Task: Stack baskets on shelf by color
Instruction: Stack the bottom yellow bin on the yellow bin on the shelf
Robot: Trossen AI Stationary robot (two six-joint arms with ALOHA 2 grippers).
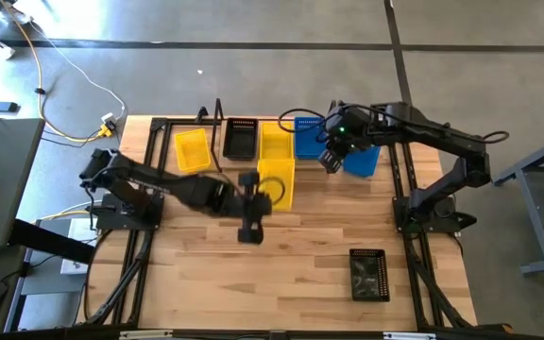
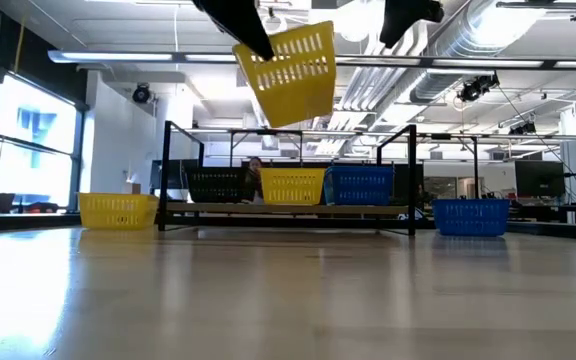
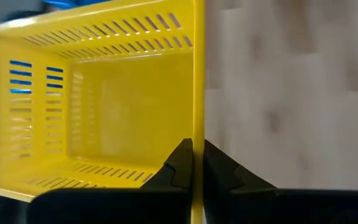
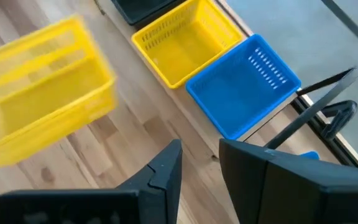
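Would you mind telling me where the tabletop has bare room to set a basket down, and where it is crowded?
Bare wood spans the near half of the tabletop, bordered by the left gripper holding a raised yellow basket and by the lone black basket. The far edge is crowded: the shelf holds three baskets, flanked by another yellow basket and a blue basket.

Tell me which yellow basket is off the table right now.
The yellow basket pinched by its rim in the left hand, tilted in the air. The other two sit low: one on the shelf, one left of it.
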